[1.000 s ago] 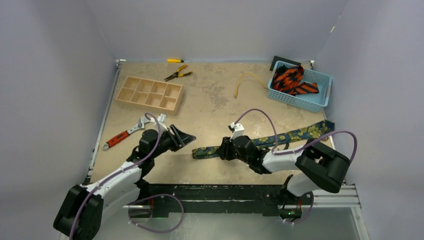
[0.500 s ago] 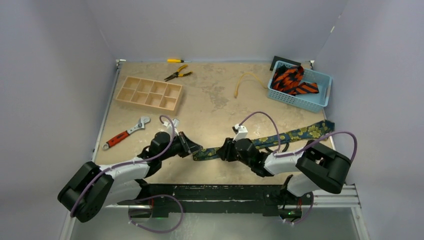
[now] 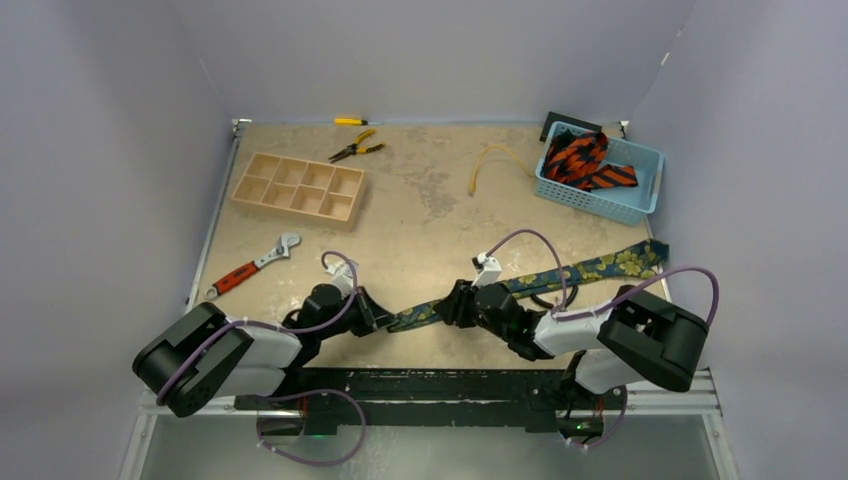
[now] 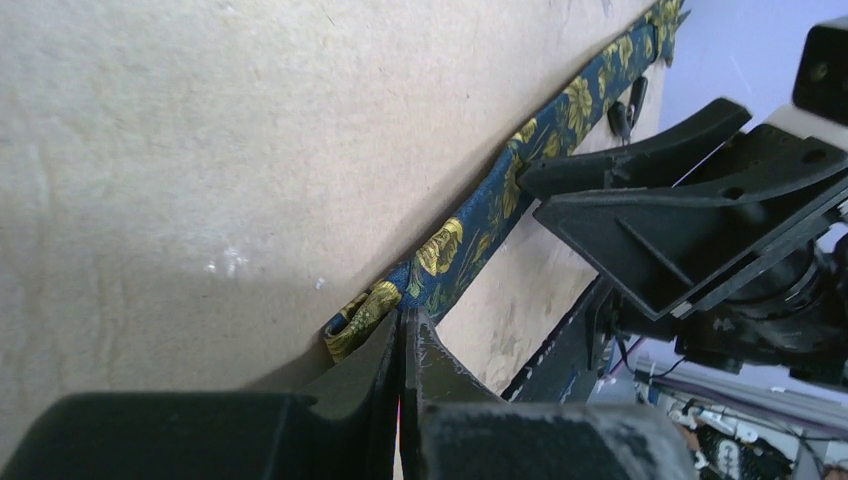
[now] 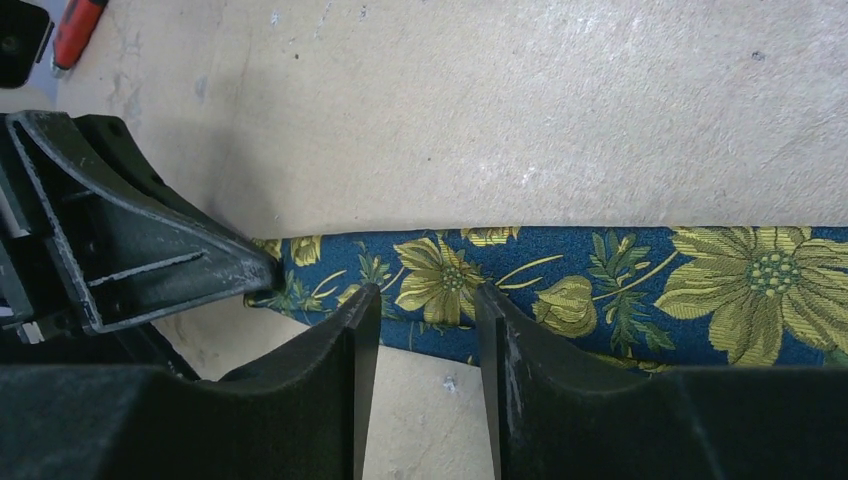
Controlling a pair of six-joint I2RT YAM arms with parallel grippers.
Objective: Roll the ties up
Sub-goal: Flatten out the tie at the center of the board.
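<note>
left tool (image 4: 402, 322) together, clamped on navy floral tie (image 5: 620, 285) end near tabletop (image 5: 600, 100) near edge; right tool (image 5: 427, 297) apart over tie.

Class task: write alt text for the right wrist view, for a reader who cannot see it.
A navy floral tie lies flat across a beige table. The right tool, its two fingers apart, sits over the tie near its end, where the shut left tool meets the fabric.

Left pincer (image 3: 378, 318) meets the tip of the navy tie (image 3: 600, 268); right pincer (image 3: 446, 307) just beside.
</note>
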